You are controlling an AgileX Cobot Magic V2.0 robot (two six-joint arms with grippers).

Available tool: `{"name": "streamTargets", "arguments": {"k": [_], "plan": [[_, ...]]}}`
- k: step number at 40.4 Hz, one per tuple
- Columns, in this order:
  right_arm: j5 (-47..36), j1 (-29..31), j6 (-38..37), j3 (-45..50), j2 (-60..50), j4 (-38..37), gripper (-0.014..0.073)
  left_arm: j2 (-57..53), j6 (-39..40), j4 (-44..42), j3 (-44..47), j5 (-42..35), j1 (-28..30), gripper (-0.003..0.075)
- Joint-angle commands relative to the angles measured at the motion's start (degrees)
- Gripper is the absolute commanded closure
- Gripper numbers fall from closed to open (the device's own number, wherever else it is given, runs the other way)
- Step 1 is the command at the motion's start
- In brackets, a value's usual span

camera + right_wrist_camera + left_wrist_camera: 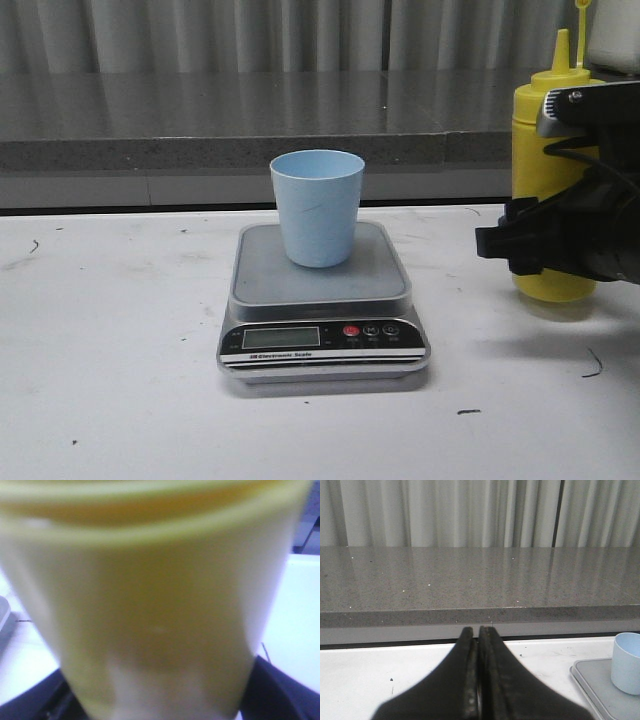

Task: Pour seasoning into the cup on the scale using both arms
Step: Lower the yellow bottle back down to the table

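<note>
Right gripper (520, 245) clasps upright seasoning bottle (545, 140) on white table (110, 380); grey ledge and curtains behind. Beside it, empty blue cup (317, 207) on scale (322, 300). Left gripper (478, 680) closed, empty.
</note>
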State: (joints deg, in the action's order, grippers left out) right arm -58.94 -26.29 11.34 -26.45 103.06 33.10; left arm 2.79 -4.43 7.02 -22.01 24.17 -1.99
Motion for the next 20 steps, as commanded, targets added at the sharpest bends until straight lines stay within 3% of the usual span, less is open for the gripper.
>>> {"name": "streamTargets", "arguments": {"k": [1, 20], "plan": [[-8.1, 0.01, -2.28, -1.5, -2.19, -2.53, 0.0464, 0.68, 0.26, 0.68, -1.4, -4.58, 0.18, 0.074], [-7.75, 0.64, -4.02, -4.72, 1.01, -3.23, 0.0464, 0.68, 0.26, 0.68, -1.4, -4.58, 0.18, 0.074]]}}
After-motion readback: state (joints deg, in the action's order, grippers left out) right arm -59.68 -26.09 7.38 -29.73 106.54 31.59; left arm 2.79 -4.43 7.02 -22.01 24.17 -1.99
